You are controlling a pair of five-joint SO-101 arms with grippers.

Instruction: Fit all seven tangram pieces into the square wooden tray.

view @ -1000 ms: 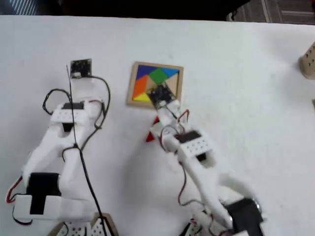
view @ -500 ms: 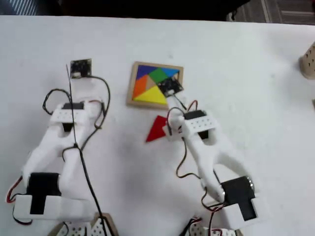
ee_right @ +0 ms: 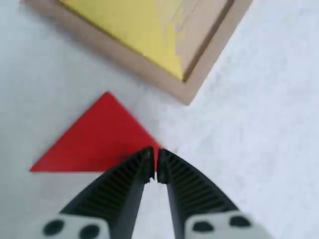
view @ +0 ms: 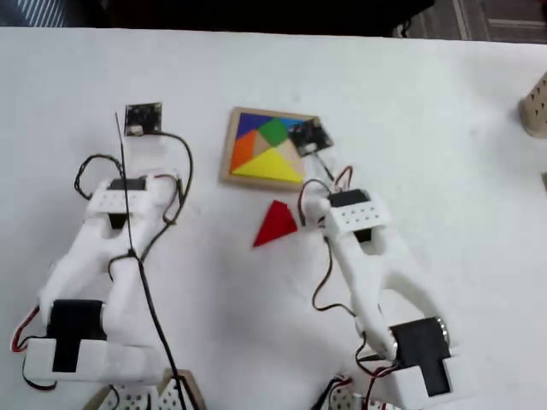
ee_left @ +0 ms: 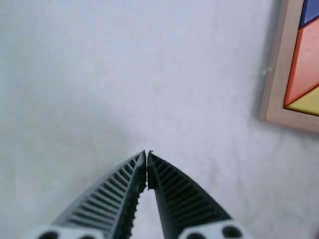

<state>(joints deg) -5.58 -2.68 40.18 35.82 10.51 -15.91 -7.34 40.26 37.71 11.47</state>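
The square wooden tray point(view: 226, 158) lies at the table's middle back and holds blue, green, orange and yellow pieces point(view: 267, 162). A red triangle point(view: 276, 224) lies flat on the table just in front of it. My right gripper point(ee_right: 154, 152) is shut with nothing in it, its tips at one corner of the red triangle point(ee_right: 94, 137), close to a corner of the tray point(ee_right: 149, 74) where bare wood shows beside the yellow piece point(ee_right: 134, 25). My left gripper point(ee_left: 147, 155) is shut over bare table, with the tray's rim point(ee_left: 274, 74) off to one side.
A perforated wooden block point(view: 534, 107) stands at the right edge. Black cables point(view: 145, 282) trail over the left arm. A wooden thing point(view: 184, 389) pokes in at the front edge. The table's back edge runs along the top of the high view.
The right arm has drawn back off the tray and swung right, uncovering the yellow piece. The red triangle and the left arm have stayed put.
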